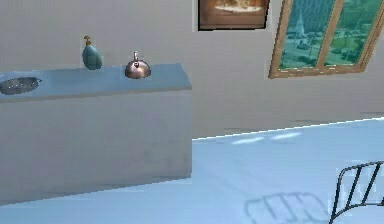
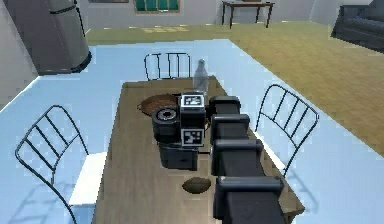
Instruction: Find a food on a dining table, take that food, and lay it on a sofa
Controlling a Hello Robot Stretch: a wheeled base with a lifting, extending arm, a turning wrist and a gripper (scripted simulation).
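Note:
A long wooden dining table [image 2: 135,150] runs up the middle of the arm side view. My arm reaches over it, and the gripper [image 2: 164,120] sits as a dark body left of the two white marker squares. A dark round flat thing [image 2: 156,102] lies on the tabletop just beyond the gripper, so I cannot tell whether the gripper holds anything. A clear bottle [image 2: 200,75] stands near the table's far end. A small brown rounded thing [image 2: 197,185] lies on the table beside the arm, near the bottom. A dark sofa [image 2: 360,22] stands at the far top right.
Wire chairs stand around the table at the left [image 2: 52,145], far end [image 2: 167,66] and right [image 2: 285,115]. A grey fridge [image 2: 55,35] is at top left, a small table [image 2: 248,10] far off. Ahead, a counter [image 1: 95,115] carries a grey pan or bowl, teal bottle [image 1: 91,54] and kettle [image 1: 138,68].

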